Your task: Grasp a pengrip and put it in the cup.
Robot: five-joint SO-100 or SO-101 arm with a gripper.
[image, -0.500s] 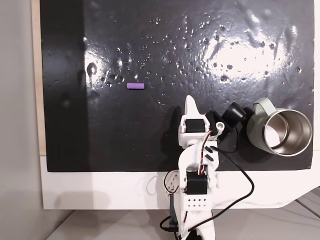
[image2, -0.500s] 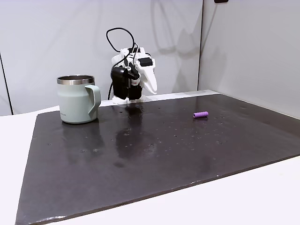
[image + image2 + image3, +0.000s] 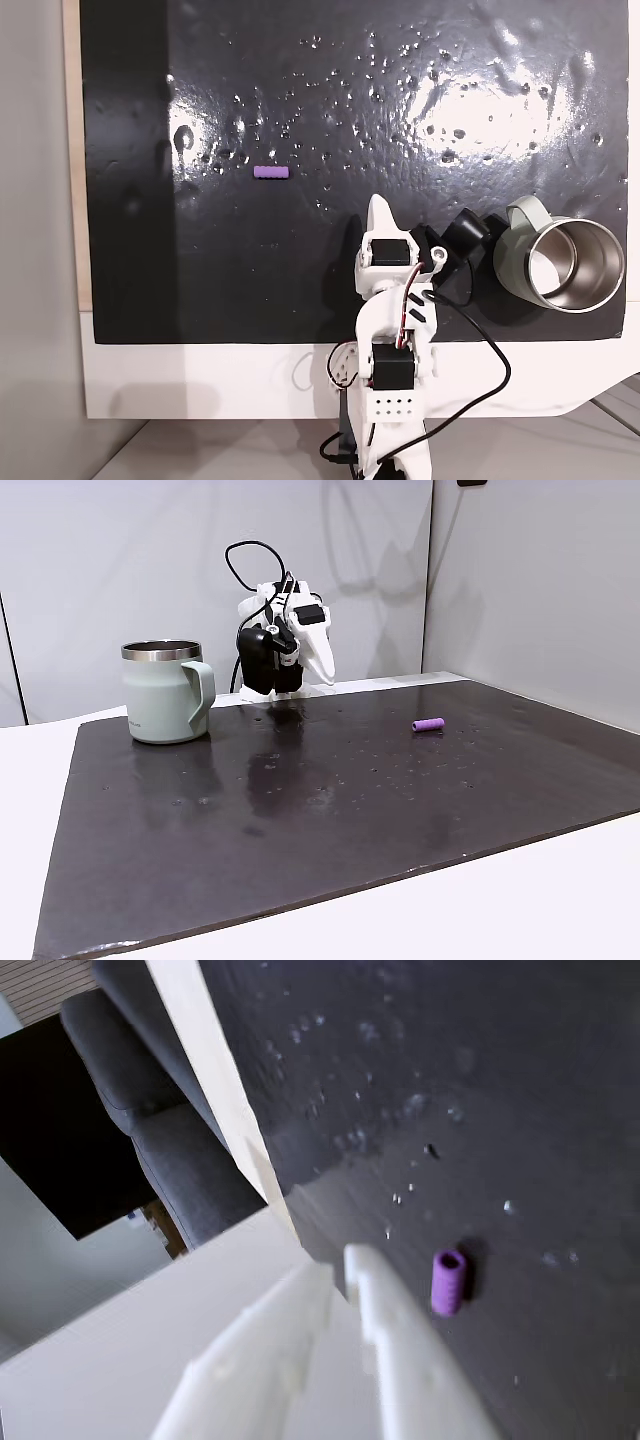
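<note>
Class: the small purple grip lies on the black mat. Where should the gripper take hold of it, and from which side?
Likely best from above, pinching the purple grip mid-length across its round sides: it lies flat on the mat, alone, with the ends left free.

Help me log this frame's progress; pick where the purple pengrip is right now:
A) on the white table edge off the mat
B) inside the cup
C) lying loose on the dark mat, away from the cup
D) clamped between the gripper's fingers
C: the pengrip lies alone on the dark mat, far from the cup, with the gripper short of it and holding nothing.
</note>
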